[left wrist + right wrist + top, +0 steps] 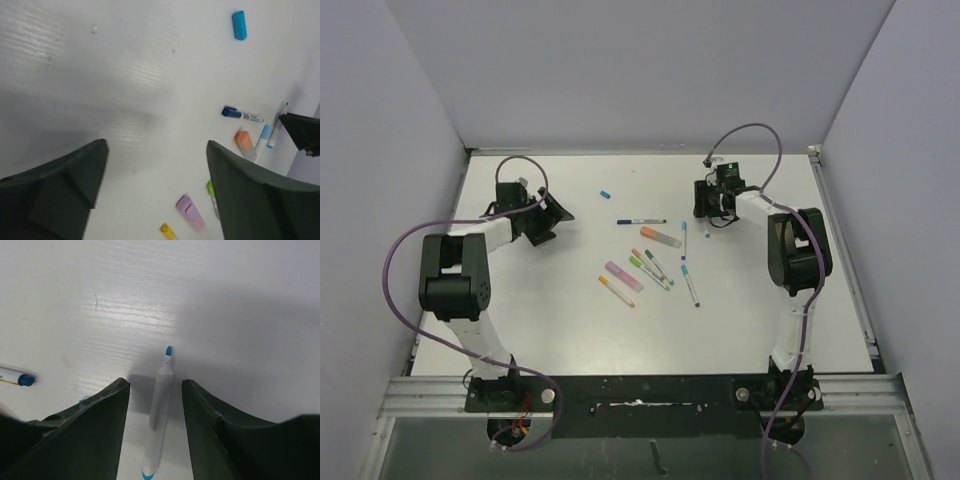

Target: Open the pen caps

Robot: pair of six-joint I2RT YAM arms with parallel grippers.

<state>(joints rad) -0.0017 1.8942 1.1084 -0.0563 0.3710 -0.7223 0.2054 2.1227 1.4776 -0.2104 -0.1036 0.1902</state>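
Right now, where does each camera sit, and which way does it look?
Top external: above and behind, looking down on the table; both arms show.
Left wrist: on the left arm, facing down; open left gripper, blue cap beyond.
Right wrist: on the right arm, facing down; right gripper straddles an uncapped pen.
Shared: top and left wrist show that cap.

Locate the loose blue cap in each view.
Top external: the loose blue cap lies alone, beyond the pens.
Left wrist: the cap is at upper right.
Right wrist: not in view.
Shared landmark: the dark blue pen, its end at the left edge in right wrist.
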